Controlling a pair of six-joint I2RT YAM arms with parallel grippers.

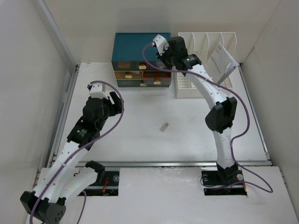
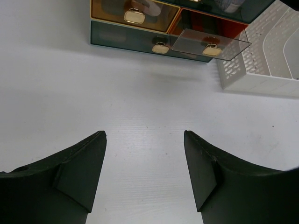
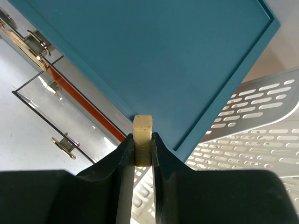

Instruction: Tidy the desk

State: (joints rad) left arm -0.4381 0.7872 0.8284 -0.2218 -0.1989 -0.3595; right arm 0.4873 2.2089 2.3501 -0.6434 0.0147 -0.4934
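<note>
Desk (image 1: 140,107) white, metal rail (image 1: 177,163) near edge, pale walls (image 1: 28,70) around

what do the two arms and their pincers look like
The left arm and right arm have white tubular link shells with chunky black joint housings. A thin purple cable runs loosely along each arm. The left pincer and right pincer have matte black, wedge-shaped fingers. No markings are legible.
</note>
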